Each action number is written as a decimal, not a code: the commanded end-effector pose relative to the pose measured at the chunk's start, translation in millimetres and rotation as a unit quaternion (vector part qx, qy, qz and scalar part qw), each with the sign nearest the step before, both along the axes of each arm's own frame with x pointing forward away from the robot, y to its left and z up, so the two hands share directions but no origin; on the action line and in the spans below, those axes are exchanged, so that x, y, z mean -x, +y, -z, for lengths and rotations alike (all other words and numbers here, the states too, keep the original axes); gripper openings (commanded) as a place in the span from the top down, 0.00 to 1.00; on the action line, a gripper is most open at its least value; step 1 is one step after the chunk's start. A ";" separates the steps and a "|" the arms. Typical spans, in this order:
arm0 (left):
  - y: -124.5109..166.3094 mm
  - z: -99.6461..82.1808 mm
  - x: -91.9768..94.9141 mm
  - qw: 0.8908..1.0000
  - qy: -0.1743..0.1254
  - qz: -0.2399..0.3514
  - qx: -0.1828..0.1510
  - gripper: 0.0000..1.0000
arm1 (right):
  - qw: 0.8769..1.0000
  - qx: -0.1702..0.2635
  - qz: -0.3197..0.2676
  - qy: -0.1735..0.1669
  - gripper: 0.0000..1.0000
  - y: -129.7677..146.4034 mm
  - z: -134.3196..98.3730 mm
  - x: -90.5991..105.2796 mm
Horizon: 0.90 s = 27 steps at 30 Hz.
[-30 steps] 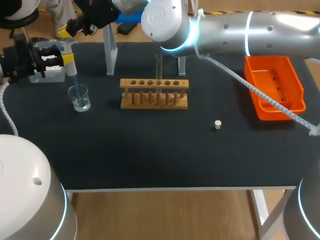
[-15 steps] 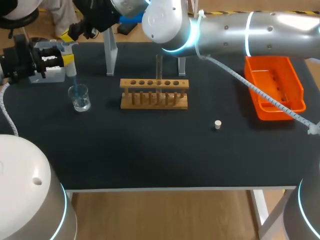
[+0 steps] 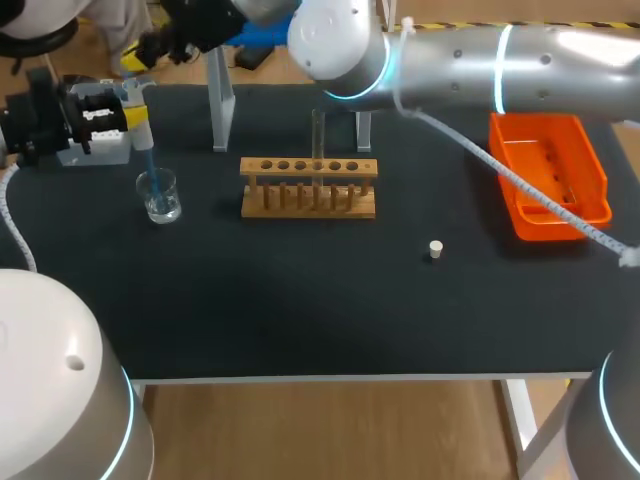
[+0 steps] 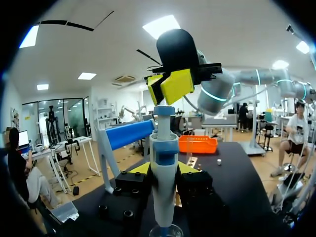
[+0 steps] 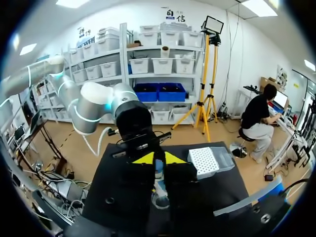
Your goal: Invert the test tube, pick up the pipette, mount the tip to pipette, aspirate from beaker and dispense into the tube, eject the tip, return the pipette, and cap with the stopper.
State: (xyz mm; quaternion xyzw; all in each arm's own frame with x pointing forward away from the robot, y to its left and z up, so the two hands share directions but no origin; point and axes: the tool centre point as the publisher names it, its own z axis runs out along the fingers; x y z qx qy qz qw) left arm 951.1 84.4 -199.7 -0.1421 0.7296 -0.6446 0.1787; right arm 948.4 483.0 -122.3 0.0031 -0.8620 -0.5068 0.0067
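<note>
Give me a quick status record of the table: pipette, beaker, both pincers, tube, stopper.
pipette: upright, tip down inside the beaker
left pincer: shut on the pipette's body
right pincer: just above the pipette's top button; contact unclear
tube: upright in the rack, no stopper on it
stopper: loose on the table, apart from the rack, on the tray's side
tray: orange, at the table's right side

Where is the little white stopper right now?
In the head view the stopper sits alone on the black table, right of the middle, between the wooden rack and the orange tray, nearer the front edge.
</note>
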 end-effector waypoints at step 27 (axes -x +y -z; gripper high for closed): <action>0.0 -0.9 0.4 1.000 0.001 0.000 -0.001 1.00 | 0.999 -0.029 -0.027 -0.023 0.00 -286.9 3.3 18.8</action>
